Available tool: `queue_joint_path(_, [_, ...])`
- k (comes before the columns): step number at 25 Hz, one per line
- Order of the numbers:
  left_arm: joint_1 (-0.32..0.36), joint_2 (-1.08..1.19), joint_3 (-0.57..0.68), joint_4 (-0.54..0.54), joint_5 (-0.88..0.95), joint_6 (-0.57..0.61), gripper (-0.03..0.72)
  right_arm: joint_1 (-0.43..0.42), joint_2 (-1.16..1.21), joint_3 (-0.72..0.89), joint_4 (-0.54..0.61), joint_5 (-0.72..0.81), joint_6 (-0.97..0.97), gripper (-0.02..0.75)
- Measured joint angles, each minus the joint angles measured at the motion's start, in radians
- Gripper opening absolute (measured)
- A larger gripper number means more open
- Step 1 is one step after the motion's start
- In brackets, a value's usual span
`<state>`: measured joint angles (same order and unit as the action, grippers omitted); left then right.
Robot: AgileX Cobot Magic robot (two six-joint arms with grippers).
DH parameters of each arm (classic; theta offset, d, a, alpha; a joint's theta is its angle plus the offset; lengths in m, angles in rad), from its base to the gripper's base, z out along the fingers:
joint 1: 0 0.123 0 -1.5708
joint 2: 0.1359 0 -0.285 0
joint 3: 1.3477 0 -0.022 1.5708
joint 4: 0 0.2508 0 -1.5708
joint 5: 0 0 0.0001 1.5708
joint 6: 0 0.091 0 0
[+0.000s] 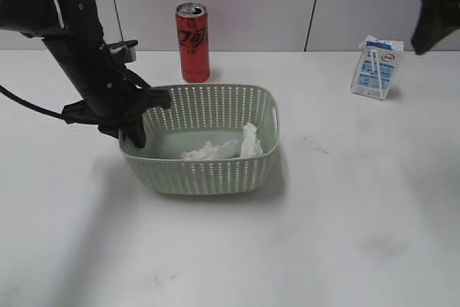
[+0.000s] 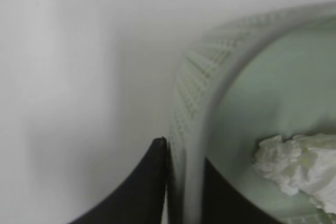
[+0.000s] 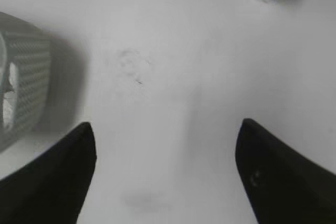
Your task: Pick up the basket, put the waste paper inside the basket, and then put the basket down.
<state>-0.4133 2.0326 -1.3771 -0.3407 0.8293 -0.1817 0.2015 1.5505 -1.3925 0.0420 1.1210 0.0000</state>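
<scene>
Gripping point: the left gripper (image 1: 135, 129) is clamped on the left wall of the basket (image 1: 215, 170), one finger outside and one inside, the slotted wall pinched between them in the left wrist view (image 2: 184, 182).
Basket position: the pale green basket sits near the middle of the white table (image 1: 345, 235), its underside appearing to rest on the surface; whether it is fully set down or just clear cannot be told.
Waste paper: the white crumpled waste paper (image 1: 223, 147) lies inside the basket, on its floor toward the right wall; the same wad shows in the left wrist view (image 2: 296, 166).
Right gripper: the right gripper (image 3: 165, 171) hangs above bare table with its jaws spread wide and nothing between them; in the exterior view only a dark part shows at the upper right corner (image 1: 437, 12), well apart from the basket.
Red can: a red can (image 1: 192, 41) stands upright just behind the basket.
Milk carton: a blue-and-white milk carton (image 1: 377, 67) stands at the far right of the table.
</scene>
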Motion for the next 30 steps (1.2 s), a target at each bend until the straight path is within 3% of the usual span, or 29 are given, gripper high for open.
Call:
queue_joint_path(2, [0.000, 0.000, -0.011, 0.000, -0.005, 0.008, 0.173, -0.001, -0.091, 0.096, -0.028, -0.019, 0.000, 0.613])
queue_joint_path(6, [0.000, -0.003, -0.039, 0.001, 0.031, 0.055, 0.564, -0.001, -0.270, 0.304, -0.042, -0.034, 0.006, 0.609])
queue_joint_path(8, [0.005, -0.024, -0.056, 0.001, 0.078, 0.095, 0.648, -0.001, -0.357, 0.399, -0.042, -0.039, 0.012, 0.603])
queue_joint_path(12, [0.059, -0.119, -0.073, 0.000, 0.157, 0.164, 0.685, -0.001, -0.546, 0.583, -0.042, -0.084, 0.018, 0.594])
queue_joint_path(16, [0.215, -0.241, -0.075, 0.021, 0.245, 0.237, 0.687, -0.001, -0.736, 0.763, -0.018, -0.178, 0.020, 0.594])
queue_joint_path(22, [0.441, -0.457, -0.021, 0.218, 0.365, 0.270, 0.656, -0.001, -0.978, 0.892, 0.031, -0.246, 0.020, 0.592])
queue_joint_path(30, [0.468, -1.035, 0.339, 0.220, 0.368, 0.315, 0.629, -0.001, -1.214, 0.897, 0.033, -0.098, 0.020, 0.592])
